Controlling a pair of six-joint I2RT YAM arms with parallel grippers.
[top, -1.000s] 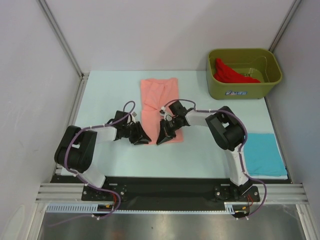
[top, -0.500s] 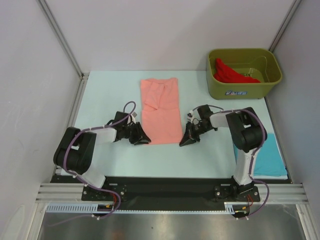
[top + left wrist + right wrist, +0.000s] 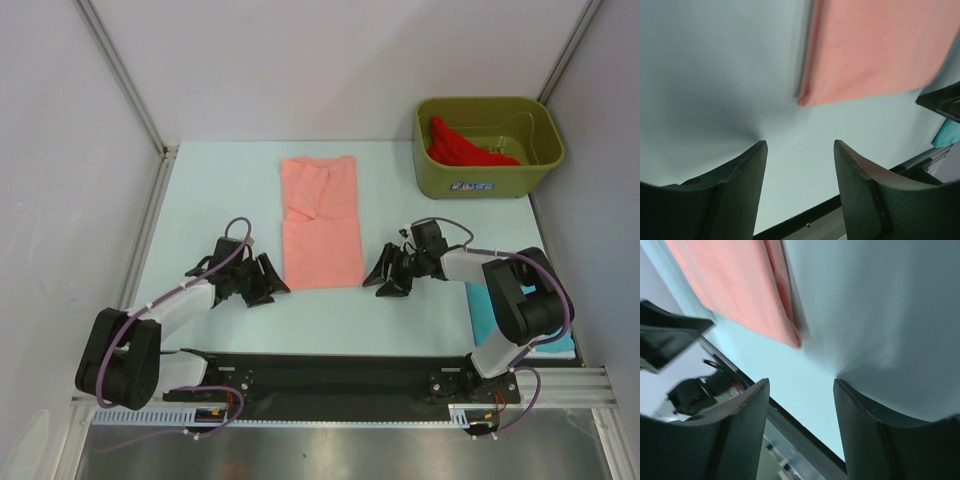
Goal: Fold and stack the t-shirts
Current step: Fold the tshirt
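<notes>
A salmon-pink t-shirt (image 3: 320, 225) lies flat in a long folded strip at the table's middle; its near corner shows in the left wrist view (image 3: 875, 50) and the right wrist view (image 3: 735, 285). My left gripper (image 3: 272, 287) stands open just left of the near-left corner, nothing between its fingers (image 3: 800, 145). My right gripper (image 3: 376, 282) stands open right of the near-right corner, also empty (image 3: 801, 382). A turquoise t-shirt (image 3: 477, 302) lies at the right edge, mostly hidden by the right arm. A red t-shirt (image 3: 460, 145) sits in the tub.
An olive-green tub (image 3: 490, 182) stands at the back right. White walls close in the table on the left, back and right. A black rail (image 3: 320, 370) runs along the near edge by the arm bases.
Both grippers have come off the pink shirt's near end and opened. The right one swung right, off the shirt; the left one drew back toward the near left.
</notes>
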